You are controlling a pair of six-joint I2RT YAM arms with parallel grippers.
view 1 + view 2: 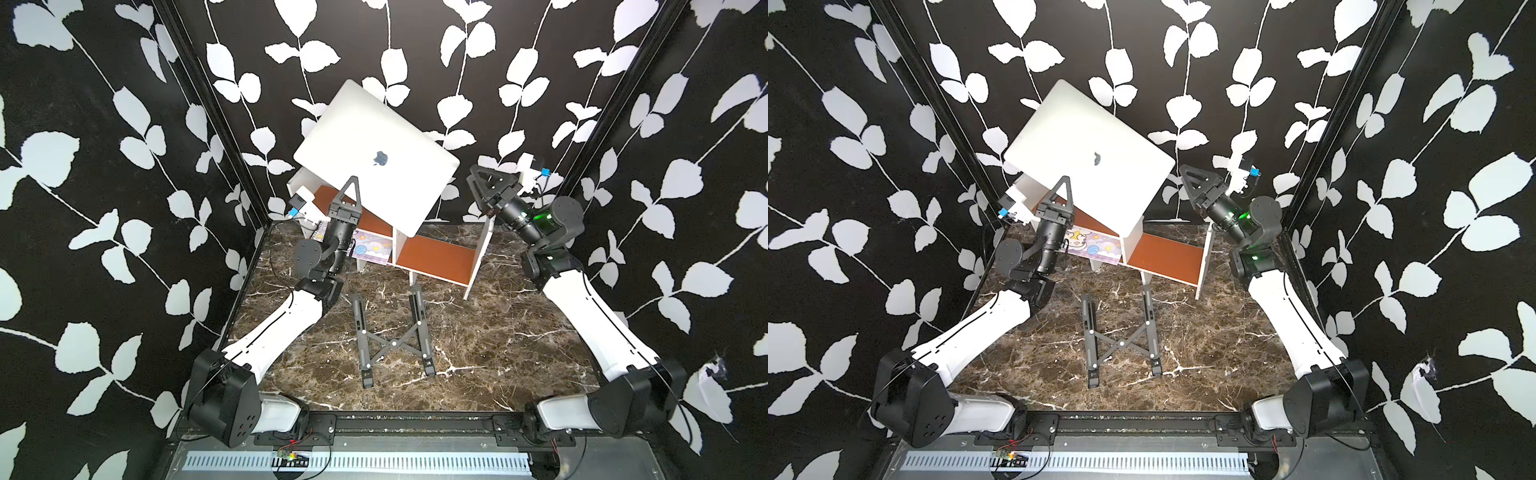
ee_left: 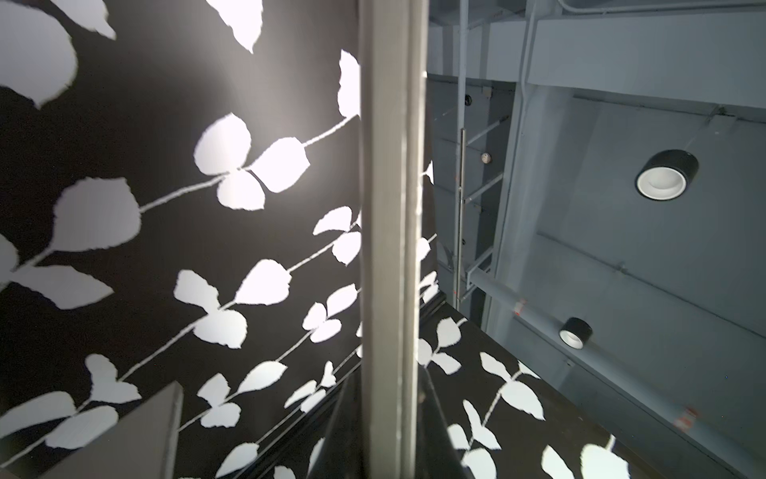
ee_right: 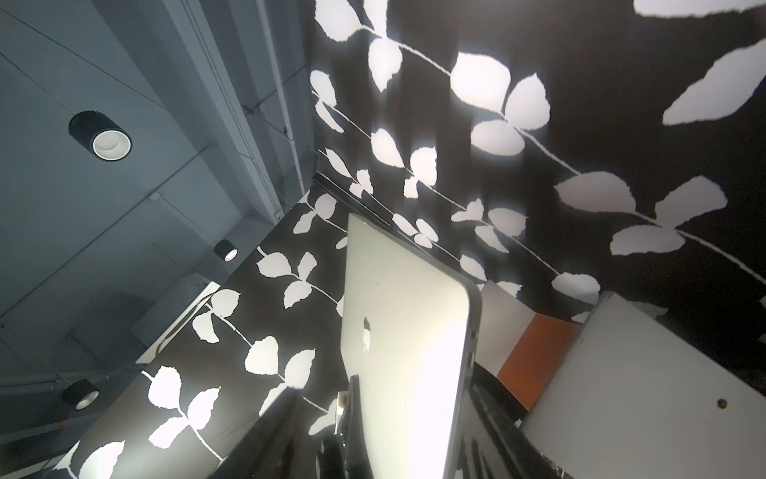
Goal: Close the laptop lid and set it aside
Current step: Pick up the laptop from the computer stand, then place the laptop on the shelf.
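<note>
The silver-grey laptop hangs tilted in the air above the shelf. Its lid is closed, with the dark apple logo facing up. My left gripper is shut on the laptop's near edge. In the left wrist view that edge runs as a grey strip between the jaws of the left gripper. My right gripper stands open just off the laptop's right corner, gripping nothing. The right wrist view shows the laptop's back in line with that gripper's spread fingers.
A white shelf with orange-brown boards stands at the back of the marble table. A pastel cartoon notebook lies in its left bay. A black X-shaped folding stand lies mid-table. Leaf-patterned walls enclose three sides.
</note>
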